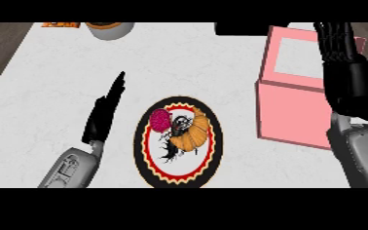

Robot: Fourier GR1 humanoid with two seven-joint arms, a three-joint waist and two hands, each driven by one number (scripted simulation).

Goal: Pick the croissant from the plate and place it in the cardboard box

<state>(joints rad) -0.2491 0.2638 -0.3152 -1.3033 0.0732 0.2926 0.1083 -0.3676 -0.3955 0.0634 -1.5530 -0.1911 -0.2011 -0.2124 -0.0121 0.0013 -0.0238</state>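
Croissant (194, 132) on plate (146, 163); left hand (105, 111) beside, right hand (339, 61) over pink box (291, 112), both straight-fingered, empty.

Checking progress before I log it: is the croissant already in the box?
No, the croissant lies on the plate, left of the pink box.

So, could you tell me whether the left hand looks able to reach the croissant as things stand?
Probably yes: the left hand lies open just left of the plate, and only a small pink item on the plate sits between it and the croissant.
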